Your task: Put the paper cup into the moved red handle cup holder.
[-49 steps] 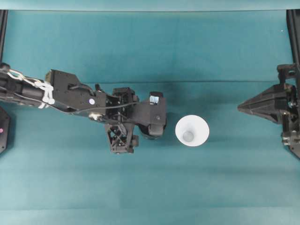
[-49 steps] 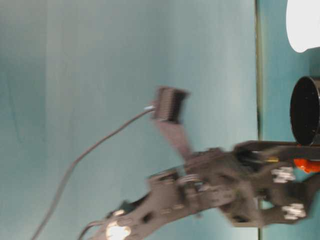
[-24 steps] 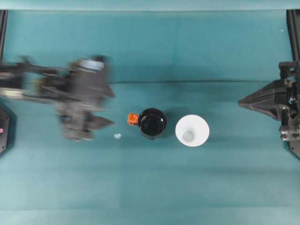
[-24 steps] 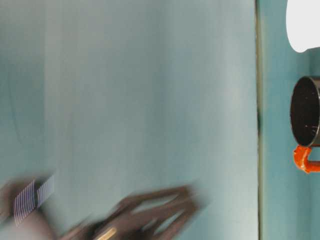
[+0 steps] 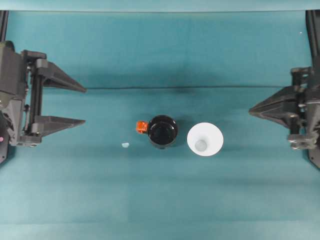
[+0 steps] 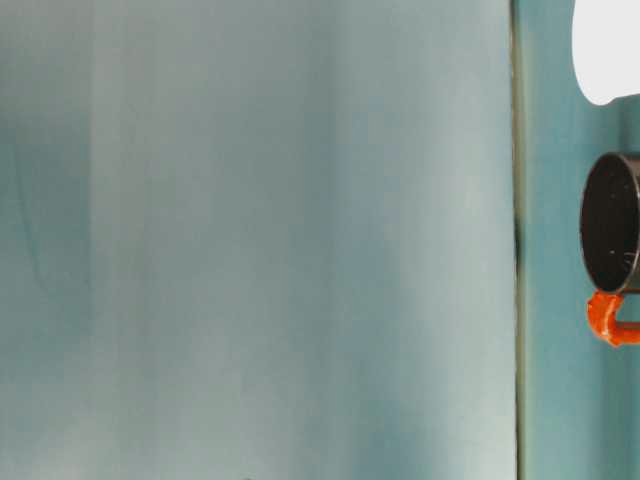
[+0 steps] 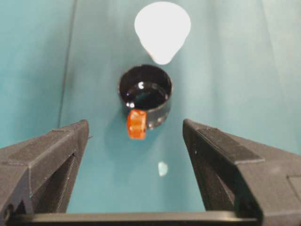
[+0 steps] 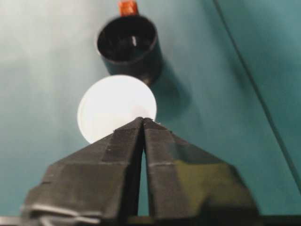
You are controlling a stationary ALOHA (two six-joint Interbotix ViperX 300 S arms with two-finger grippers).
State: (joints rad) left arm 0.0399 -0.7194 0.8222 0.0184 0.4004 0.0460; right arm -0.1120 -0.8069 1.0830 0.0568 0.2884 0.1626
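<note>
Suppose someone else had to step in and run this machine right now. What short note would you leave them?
Left gripper: open, empty, at the table's left edge.
Right gripper: shut, empty, at the right edge.
Red handle cup holder: upright mid-table, empty, handle toward the left arm.
Paper cup: upright beside it on the right arm's side, apart from it.
Small white scrap lies left of the holder.
Done: holder is placed.
Left: lift the cup and set it into the holder.

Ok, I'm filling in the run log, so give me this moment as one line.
left end effector: open, empty | right end effector: shut, empty | paper cup: upright beside red handle cup holder, not yet inside
</note>
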